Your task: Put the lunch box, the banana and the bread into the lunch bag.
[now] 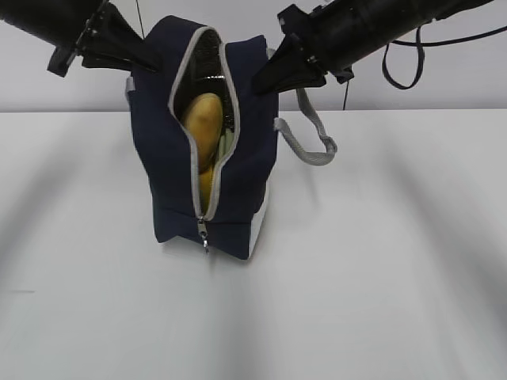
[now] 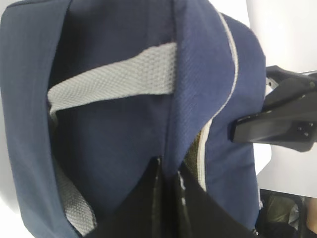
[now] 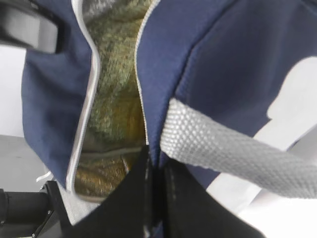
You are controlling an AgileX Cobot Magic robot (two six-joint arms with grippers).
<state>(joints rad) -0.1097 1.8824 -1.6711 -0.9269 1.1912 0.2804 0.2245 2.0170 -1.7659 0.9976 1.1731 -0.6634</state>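
My left gripper and right gripper are both clenched on the top edges of the one lunch bag, holding its mouth apart between them. Below and between my fingertips, one banana stands inside the bag.

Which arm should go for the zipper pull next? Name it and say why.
Right, marginally: the right gripper pinches the lunch bag lower, nearer the zipper pull; the left gripper grips higher.
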